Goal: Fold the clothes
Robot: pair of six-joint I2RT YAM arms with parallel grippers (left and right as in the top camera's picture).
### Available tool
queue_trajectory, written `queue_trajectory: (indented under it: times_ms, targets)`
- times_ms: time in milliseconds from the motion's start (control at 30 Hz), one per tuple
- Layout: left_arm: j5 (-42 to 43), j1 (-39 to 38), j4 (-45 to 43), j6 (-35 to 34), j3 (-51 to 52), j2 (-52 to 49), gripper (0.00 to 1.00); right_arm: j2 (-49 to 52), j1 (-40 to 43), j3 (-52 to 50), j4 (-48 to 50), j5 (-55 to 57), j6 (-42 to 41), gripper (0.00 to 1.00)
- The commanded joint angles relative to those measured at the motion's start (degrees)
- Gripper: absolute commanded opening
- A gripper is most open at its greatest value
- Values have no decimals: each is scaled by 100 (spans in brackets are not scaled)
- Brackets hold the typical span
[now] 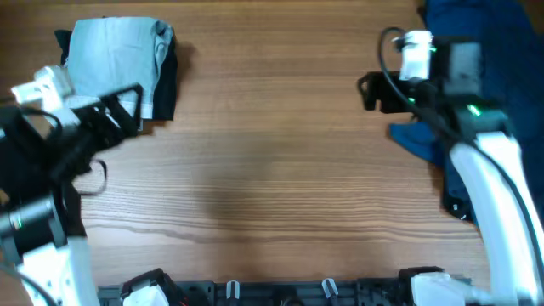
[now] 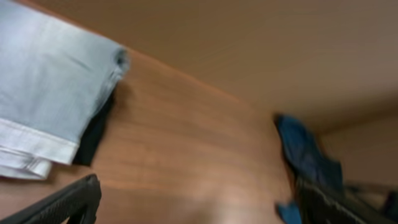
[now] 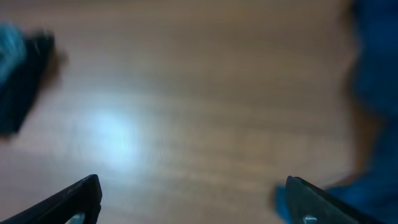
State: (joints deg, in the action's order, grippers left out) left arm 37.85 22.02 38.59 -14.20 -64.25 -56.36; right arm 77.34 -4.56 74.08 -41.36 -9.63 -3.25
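Observation:
The pale light-blue jeans [image 1: 110,55] lie folded in a neat stack on top of a black garment [image 1: 166,85] at the table's far left. They also show in the left wrist view [image 2: 50,93], upper left. My left gripper [image 1: 119,115] is open and empty, just at the stack's front edge. A dark blue garment [image 1: 472,76] lies crumpled at the far right; it shows in the left wrist view [image 2: 308,155] and the right wrist view [image 3: 373,81]. My right gripper [image 1: 374,89] is open and empty, just left of the dark blue garment.
The wooden table [image 1: 272,178] stretches between the two piles. A black fixture with clips [image 1: 280,293] runs along the front edge. The black garment appears blurred at the left of the right wrist view [image 3: 22,81].

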Motion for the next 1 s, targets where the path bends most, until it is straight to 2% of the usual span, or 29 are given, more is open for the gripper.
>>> queue_trajectory:
  times_ms: [0, 100, 200, 400, 633, 833, 967]
  targets:
    - [-369, -503, 695, 903, -33, 763, 99, -1215, -9, 177, -81, 750, 177, 97]
    - [-734, -962, 1322, 1427, -33, 1423, 100, -2011, -9, 177, -372, 1327, 175, 99]
    - [-737, -1174, 1508, 1744, -33, 1823, 100, -2605, -9, 177, -782, 2968, 175, 100]
    - [-732, -1174, 1530, 1742, -33, 1794, 100, -2583, -9, 175, -1213, 3123, 177, 100]
    - [-732, -1174, 1530, 1742, -33, 1794, 100, -2009, -9, 175, -1226, 3123, 175, 100]
    - [-778, -1174, 1812, 1746, -33, 1794, 100, -1040, -9, 175, -1224, 3123, 175, 99]
    - [-376, -1176, 1261, 1692, -31, 1784, 100, -114, -9, 175, -1222, 3121, 175, 100]
